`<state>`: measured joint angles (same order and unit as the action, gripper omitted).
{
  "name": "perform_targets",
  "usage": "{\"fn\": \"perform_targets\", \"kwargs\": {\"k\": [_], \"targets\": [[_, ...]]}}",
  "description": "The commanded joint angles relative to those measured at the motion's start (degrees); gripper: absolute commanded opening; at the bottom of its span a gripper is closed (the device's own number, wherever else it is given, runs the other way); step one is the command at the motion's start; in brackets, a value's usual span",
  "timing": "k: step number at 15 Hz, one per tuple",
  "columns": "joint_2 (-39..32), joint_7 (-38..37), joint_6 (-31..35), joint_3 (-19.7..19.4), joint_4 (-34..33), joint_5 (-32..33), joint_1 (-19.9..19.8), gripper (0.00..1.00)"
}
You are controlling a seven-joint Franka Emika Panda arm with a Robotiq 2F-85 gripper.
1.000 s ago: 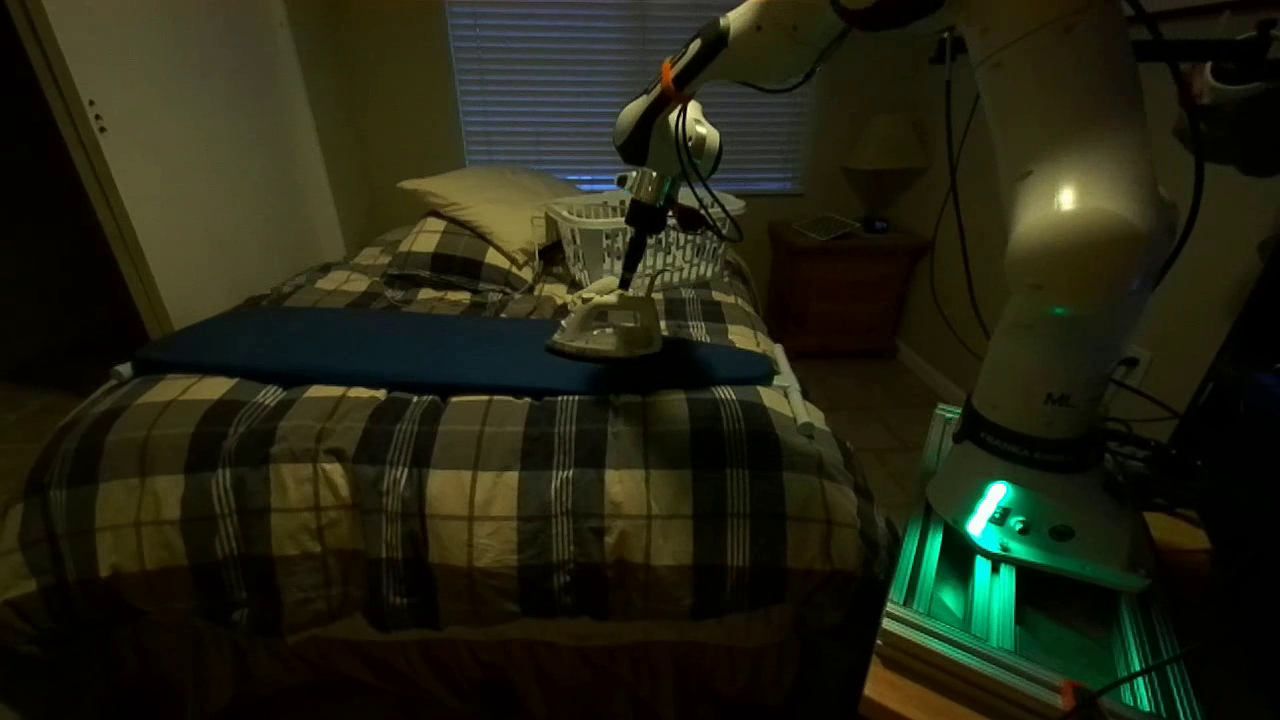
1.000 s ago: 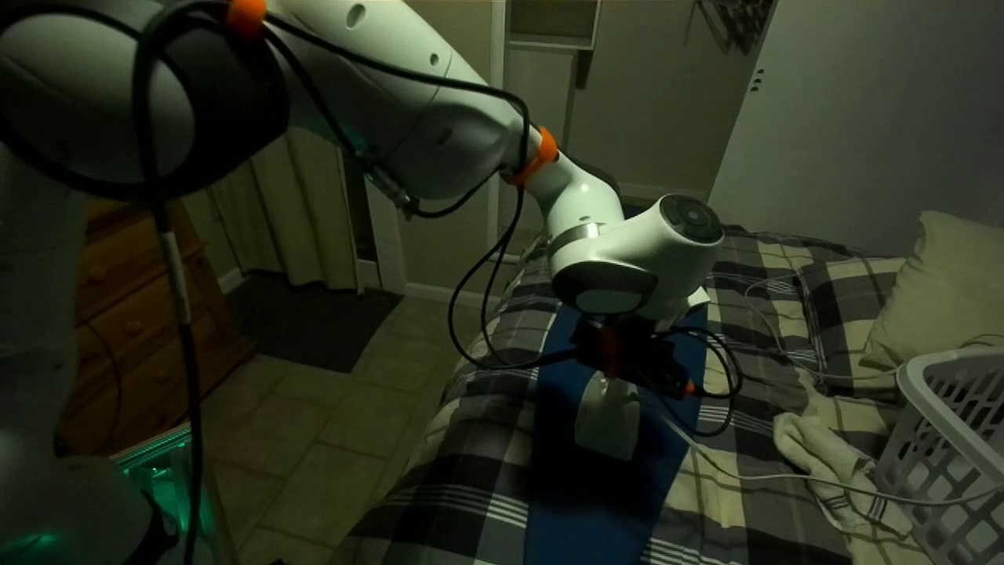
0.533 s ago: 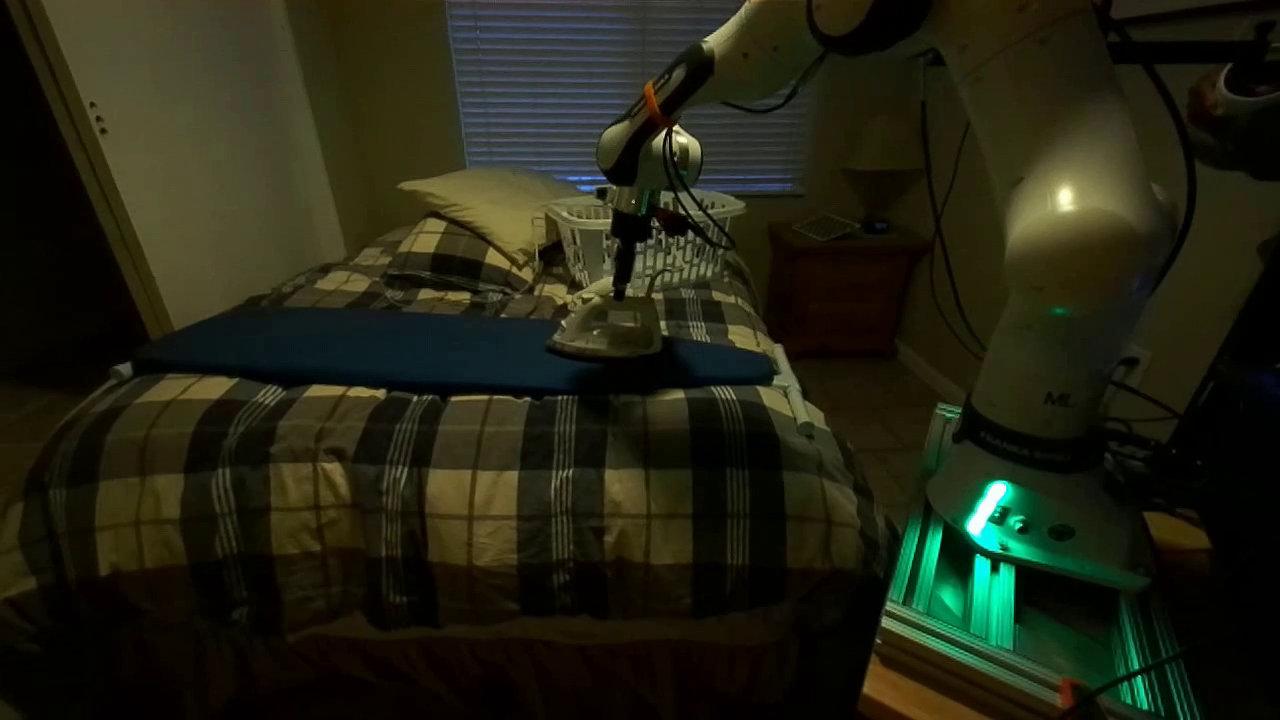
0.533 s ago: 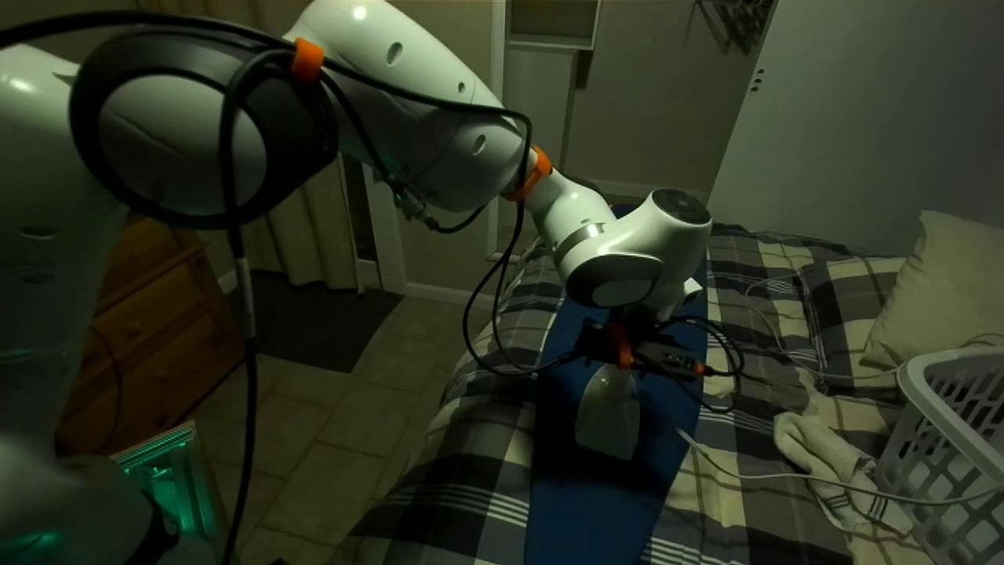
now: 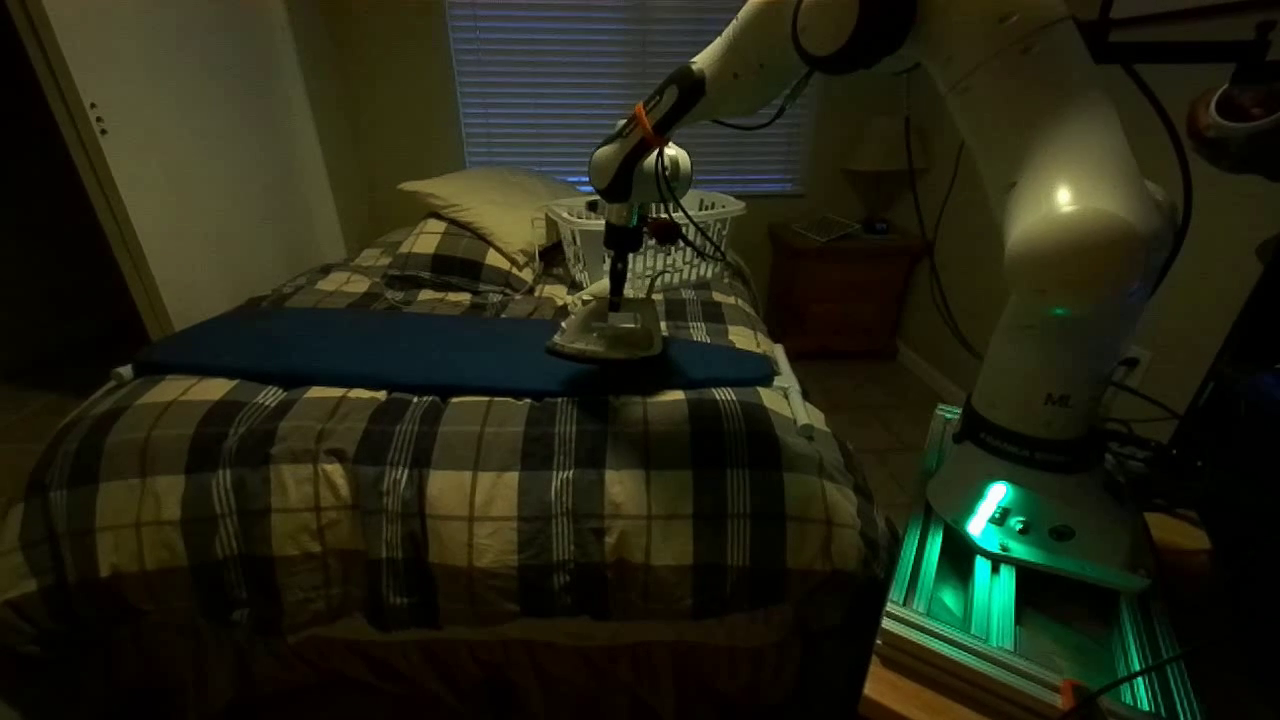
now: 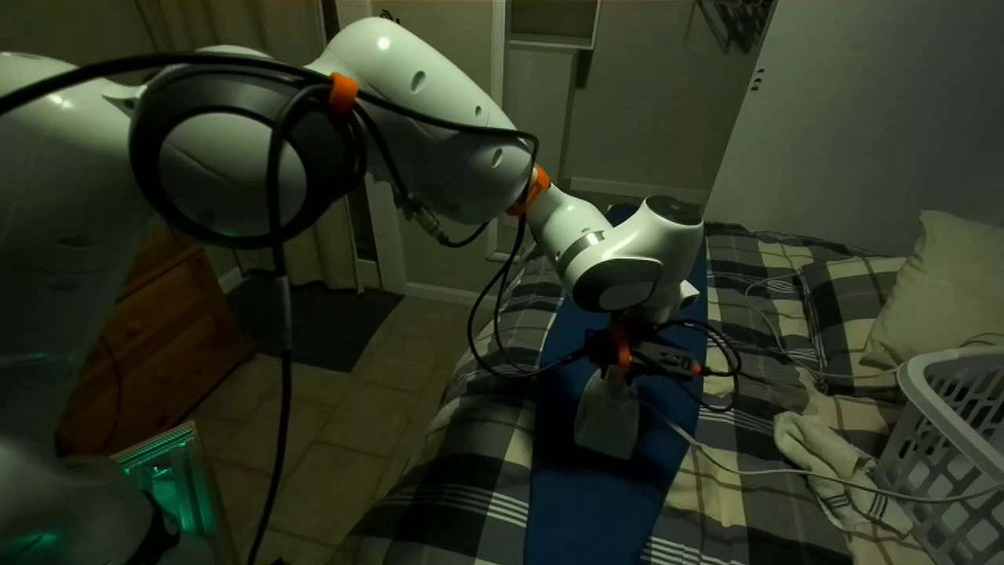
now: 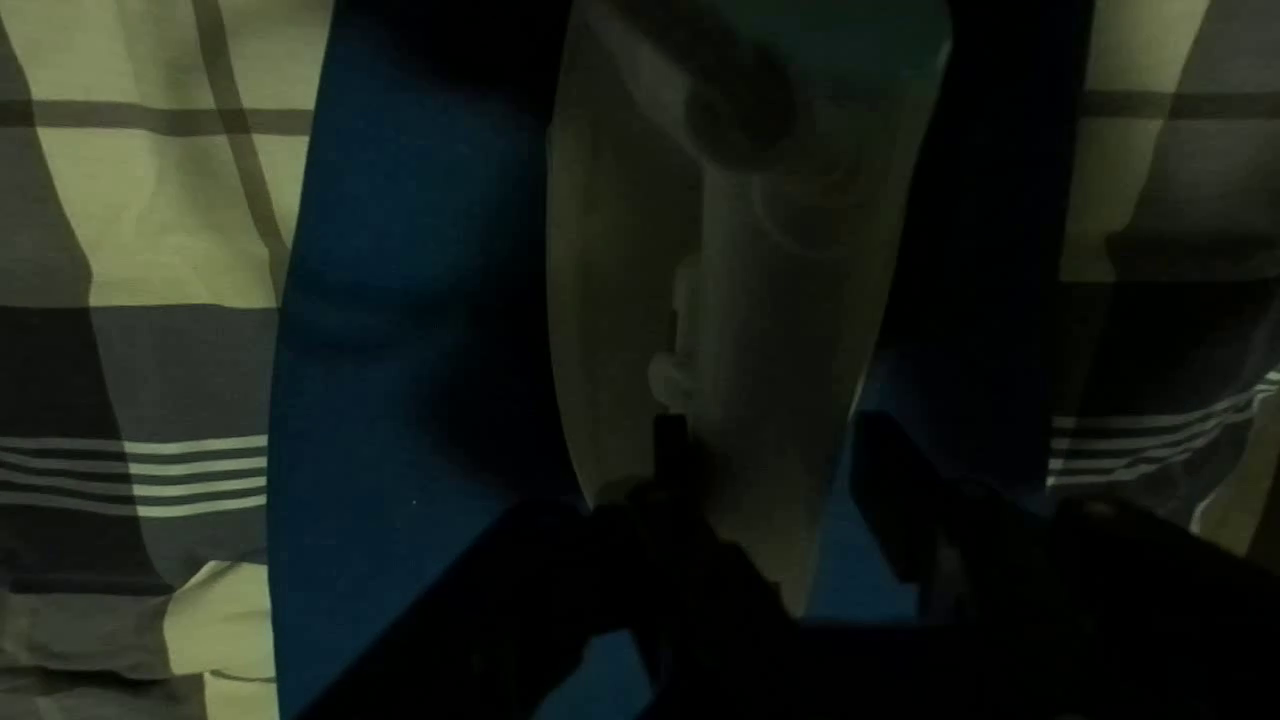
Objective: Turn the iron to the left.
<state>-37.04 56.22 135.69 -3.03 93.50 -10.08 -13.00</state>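
The pale iron (image 5: 590,346) rests flat on the blue ironing board (image 5: 380,345) that lies across the bed. In an exterior view its broad heel (image 6: 605,428) faces the camera. My gripper (image 7: 764,428) is down at the iron's arched handle (image 7: 765,320), which lies between the two fingers. The left finger (image 7: 672,450) appears to lie against the handle's side. The right finger (image 7: 885,475) stands by the iron's other edge; darkness hides whether it touches. The jaws stand partly apart. In an exterior view the fingers (image 5: 617,285) reach to the handle's opening.
A white power cord (image 6: 753,473) runs from near the iron across the bed toward the white lattice basket (image 6: 953,428). A pale cloth (image 6: 823,459) lies beside the basket. A pale pillow (image 5: 500,205) is at the bed's head. Plaid bedding (image 5: 450,480) surrounds the board.
My gripper has moved down and a little to the left in an exterior view, from above the iron to its handle. The iron has not visibly moved.
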Motion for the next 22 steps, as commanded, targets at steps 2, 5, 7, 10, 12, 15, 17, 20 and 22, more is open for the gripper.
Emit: {"fn": "perform_targets", "kwargs": {"k": [2, 5, 7, 10, 12, 15, 17, 20, 22], "targets": [[-1.93, -2.83, 0.18, 1.01, -2.38, 3.94, -0.87, 0.12], [-1.9, 1.58, 2.81, 0.87, -2.58, 8.17, -0.72, 0.12], [-1.94, 4.79, 4.01, 1.23, -2.51, 11.24, -0.78, 0.12], [-1.76, 10.51, 7.38, 2.82, -1.6, 13.16, -1.33, 0.12], [-1.25, 15.22, 9.29, 4.43, -0.41, 13.14, -1.82, 0.12], [-0.53, 23.63, 10.54, 6.88, 1.11, 12.26, -2.95, 0.12], [0.17, 29.39, 10.64, 8.64, 2.21, 11.58, -3.77, 0.12], [0.75, 38.73, 9.39, 10.83, 3.35, 10.99, -5.22, 0.12], [0.71, 44.93, 8.26, 11.29, 3.69, 11.2, -5.98, 0.12]]}}
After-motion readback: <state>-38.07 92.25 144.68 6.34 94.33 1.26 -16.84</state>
